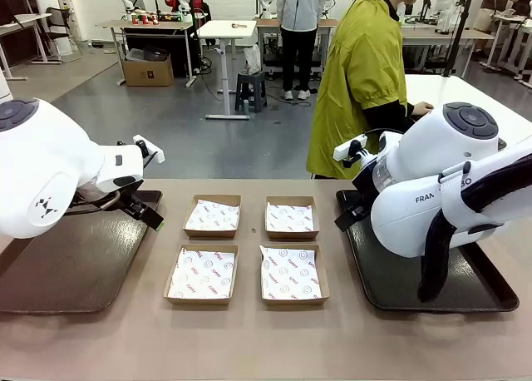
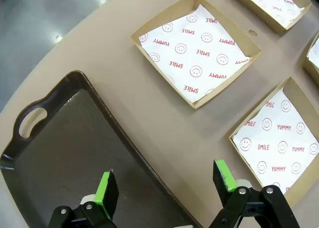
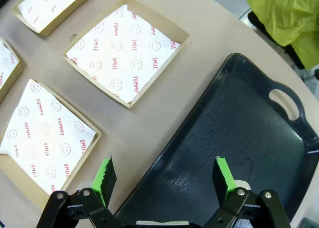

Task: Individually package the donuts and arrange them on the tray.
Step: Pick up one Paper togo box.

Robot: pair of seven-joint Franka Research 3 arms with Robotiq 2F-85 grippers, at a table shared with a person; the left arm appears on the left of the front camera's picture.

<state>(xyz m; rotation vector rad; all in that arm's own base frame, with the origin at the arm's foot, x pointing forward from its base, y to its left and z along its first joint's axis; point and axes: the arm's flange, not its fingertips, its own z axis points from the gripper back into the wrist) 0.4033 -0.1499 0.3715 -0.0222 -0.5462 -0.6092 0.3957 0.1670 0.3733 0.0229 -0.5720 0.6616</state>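
Donuts: position cannot be told from these views. Four paper-lined cardboard boxes (image 1: pixel 213 198) sit in a two-by-two block at the centre of the table (image 1: pixel 249 339), all empty. One dark tray lies on each side of the block: left tray (image 2: pixel 65 138), right tray (image 3: pixel 239 118), both bare. The left gripper (image 2: pixel 164 175) hangs above the inner rim of the left tray, jaws fully spread, holding nothing. The right gripper (image 3: pixel 163 163) hangs above the inner rim of the right tray, jaws likewise spread and empty. A person (image 1: pixel 357 73) in a yellow-green top stands at the far side.
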